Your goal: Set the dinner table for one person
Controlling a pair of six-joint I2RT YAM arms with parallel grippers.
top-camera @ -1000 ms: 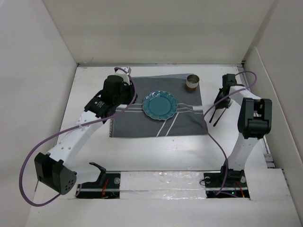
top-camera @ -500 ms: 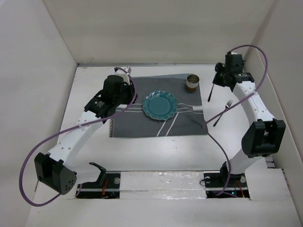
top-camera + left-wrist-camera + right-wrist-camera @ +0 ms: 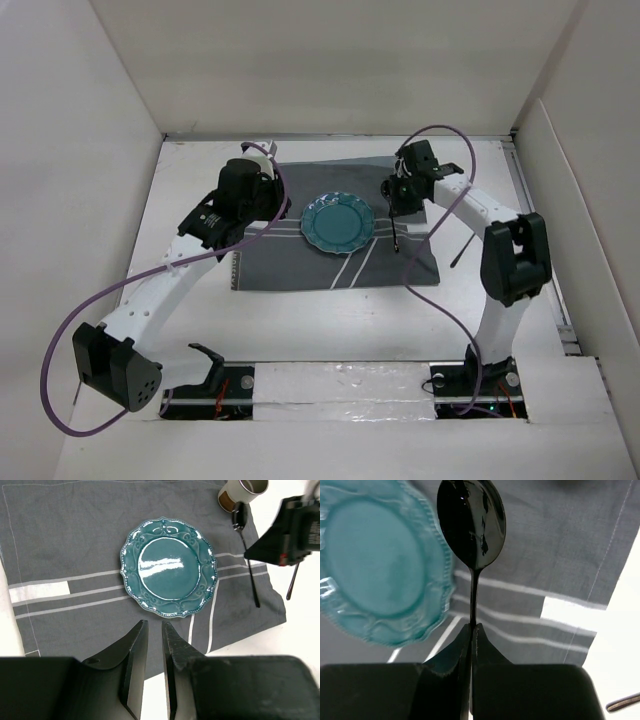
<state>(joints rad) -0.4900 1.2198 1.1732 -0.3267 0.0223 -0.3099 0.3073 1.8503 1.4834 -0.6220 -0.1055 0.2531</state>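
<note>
I judge the setting a little over halfway done. The placemat [image 3: 290, 265] lies flat on the dinner table [image 3: 300, 320], toward the far edge. The plate [image 3: 337, 222] sits in the middle of the placemat. The cup [image 3: 242, 490] stands upright at the placemat's far right corner.

The spoon [image 3: 471, 530] is the piece in hand. It hangs over the right part of the placemat, between the plate and the placemat's right edge, with its bowl pointing toward the cup. I cannot tell whether it touches the cloth or floats just above it, so I count it as not yet placed. The fork [image 3: 293, 582] lies on the bare table just off the placemat's right edge, so by my reckoning it has to be brought in beside the plate. I see no knife or napkin in any view.

The right gripper [image 3: 471, 630] has its jaws pinched tight on the spoon's thin handle, with no gap showing on either side of it. The left gripper [image 3: 154, 630] sits over the left part of the placemat, to the left of the plate. Its jaws are only a narrow slit apart, with nothing between them and nothing touched.
</note>
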